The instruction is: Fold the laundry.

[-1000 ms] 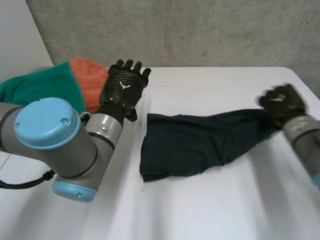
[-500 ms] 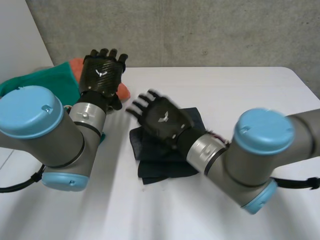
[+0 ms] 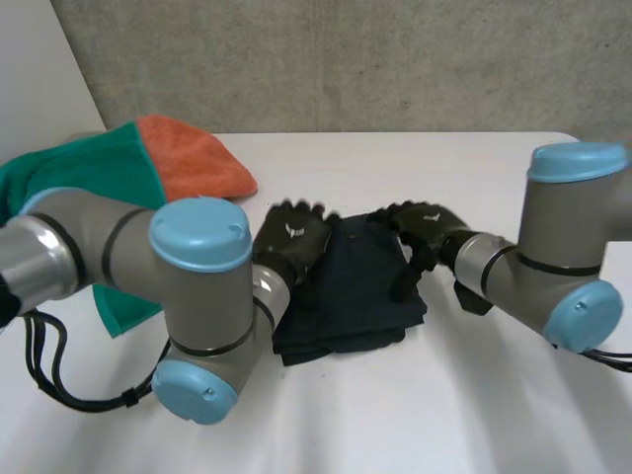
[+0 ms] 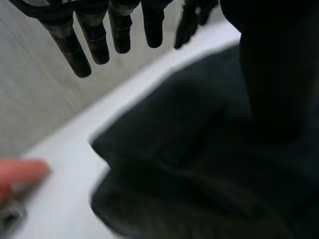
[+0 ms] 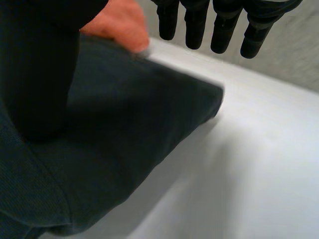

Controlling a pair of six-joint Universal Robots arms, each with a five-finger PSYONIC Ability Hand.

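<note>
So a second ago the dark cloth (image 3: 355,291) was stretched long across the tabletop (image 3: 444,395). Now the right hand (image 3: 420,232) has swung its end over and the cloth sits doubled up mid-table. Both hands are loose, fingers straight, gripping nothing (left hand (image 3: 293,237) at the cloth's left edge, right hand at its right edge). I'd say the first fold is done, and it needs smoothing next.

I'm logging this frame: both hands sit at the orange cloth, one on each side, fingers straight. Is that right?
Not the orange cloth. The left hand and right hand sit at the dark navy cloth, one on each side, fingers straight, as the head view shows; the orange cloth lies apart, beside the teal cloth.
</note>
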